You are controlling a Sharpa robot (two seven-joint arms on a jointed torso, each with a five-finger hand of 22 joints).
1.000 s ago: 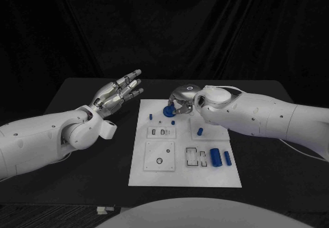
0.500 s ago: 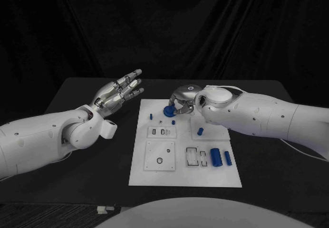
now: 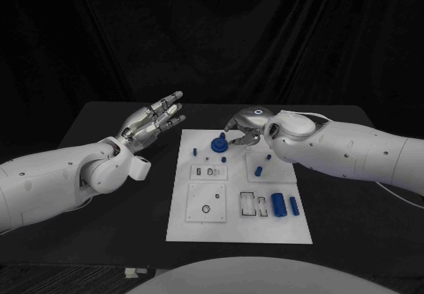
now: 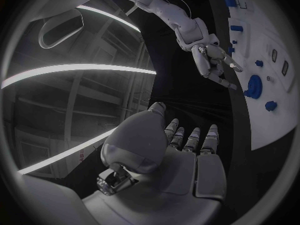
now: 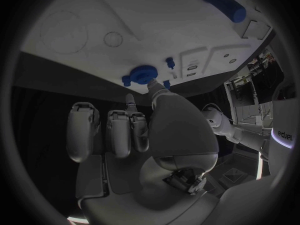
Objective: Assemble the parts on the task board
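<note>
The task board (image 3: 238,229) lies flat in the middle of the black table (image 3: 97,202), its long side running away from the robot. The right hand (image 3: 245,125) hovers above the far end of the board, just beside a round blue part (image 3: 216,144) that sits near the far left corner. In the right wrist view the right hand's fingers (image 5: 119,130) are curled nearly closed, with one fingertip close to the round blue part (image 5: 144,75); whether that fingertip touches the part cannot be determined, and nothing is held in the hand. The left wrist view shows the same hand (image 4: 212,60) above the board's end with the fingers curled and pointing down toward the round part (image 4: 254,85). The left hand (image 3: 152,119) is raised over the table to the left of the board, well apart from it, with the palm open, the fingers straight and spread, and nothing held. Two blue cylinders (image 3: 283,203) lie side by side on the near right portion of the board, next to rectangular recesses (image 3: 250,203). A smaller blue part (image 3: 259,171) stands in the square plate at mid-right, and a small blue peg (image 3: 223,158) stands just near of the round part.
</note>
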